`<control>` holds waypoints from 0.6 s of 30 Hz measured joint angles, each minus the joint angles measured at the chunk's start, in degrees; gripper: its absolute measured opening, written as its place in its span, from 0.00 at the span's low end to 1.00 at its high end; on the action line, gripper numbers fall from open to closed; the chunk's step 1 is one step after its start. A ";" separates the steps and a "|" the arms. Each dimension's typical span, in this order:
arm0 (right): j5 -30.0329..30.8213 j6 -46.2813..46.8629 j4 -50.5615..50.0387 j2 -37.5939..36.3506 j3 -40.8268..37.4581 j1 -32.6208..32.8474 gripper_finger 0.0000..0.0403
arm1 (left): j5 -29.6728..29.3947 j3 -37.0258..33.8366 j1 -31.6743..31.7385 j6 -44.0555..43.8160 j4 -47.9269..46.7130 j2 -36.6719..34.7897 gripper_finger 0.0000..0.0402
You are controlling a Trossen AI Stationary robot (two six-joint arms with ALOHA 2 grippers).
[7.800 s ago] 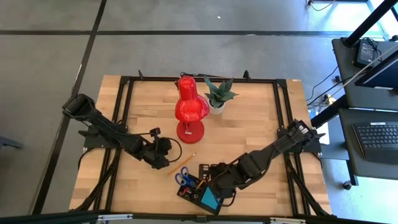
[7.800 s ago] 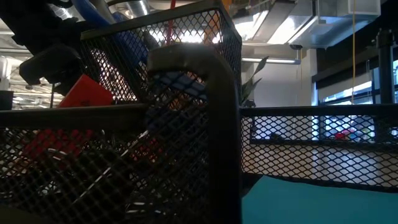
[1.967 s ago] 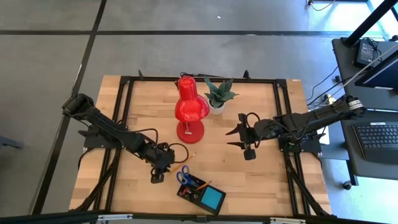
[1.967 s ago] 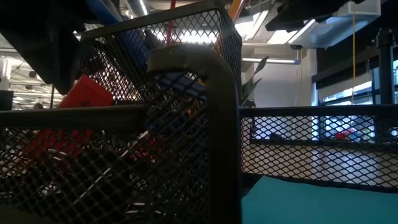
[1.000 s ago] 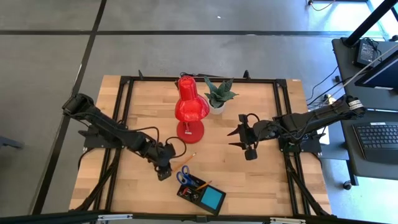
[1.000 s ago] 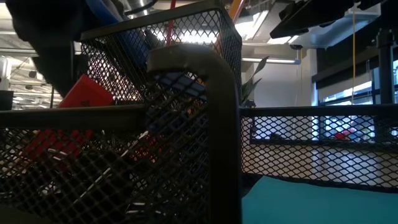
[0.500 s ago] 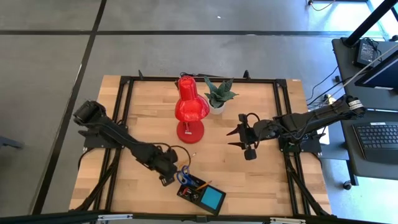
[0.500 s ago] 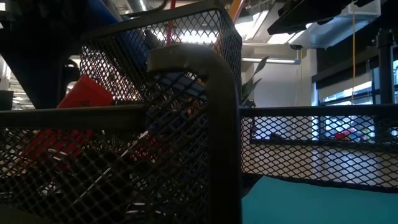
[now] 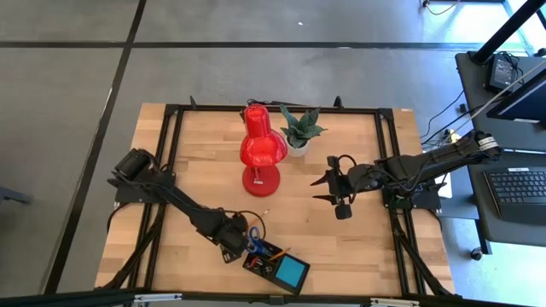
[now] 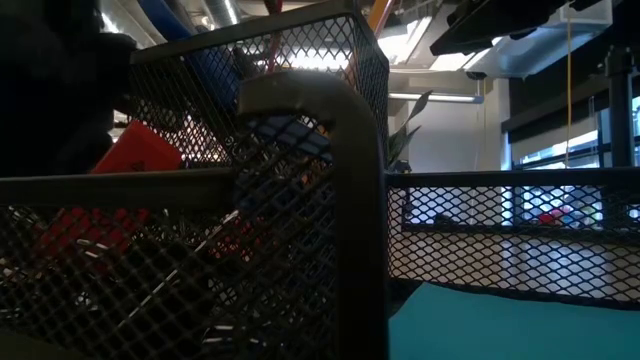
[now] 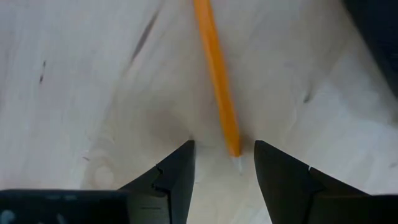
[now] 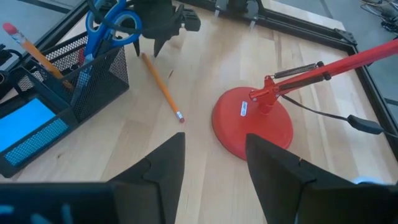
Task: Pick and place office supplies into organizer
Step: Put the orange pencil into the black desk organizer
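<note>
An orange pencil (image 11: 217,81) lies flat on the wooden table just behind the organizer (image 9: 275,266), a black mesh tray. The organizer holds blue-handled scissors (image 12: 112,22), another pencil (image 12: 18,37), a red block (image 10: 140,150) and a blue note pad (image 12: 25,121). My left gripper (image 11: 224,165) is open and points down at the table. Its fingers stand on either side of the pencil's sharpened tip (image 11: 237,160) without touching it. My right gripper (image 9: 328,189) hangs open with nothing between its fingers over the table's middle right, far from the organizer.
A red desk lamp (image 9: 260,149) stands on its round base (image 12: 252,127) at the table's middle, with the pencil's eraser end (image 12: 180,117) close to it. A small green potted plant (image 9: 299,130) stands behind the lamp. The organizer sits at the near edge.
My left gripper has moved toward the table's near edge and toward the organizer, and has come over the near end of the loose pencil. The pencil and the organizer have stayed in place.
</note>
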 joint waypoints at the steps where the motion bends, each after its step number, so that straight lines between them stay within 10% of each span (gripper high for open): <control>1: 0.00 0.00 0.04 0.00 0.00 0.00 0.43 | 0.01 0.07 0.04 0.17 -0.07 0.24 0.40; 18: -0.02 -0.06 0.13 0.00 0.00 0.00 0.43 | 1.10 -0.07 0.21 2.97 -0.53 -0.21 0.37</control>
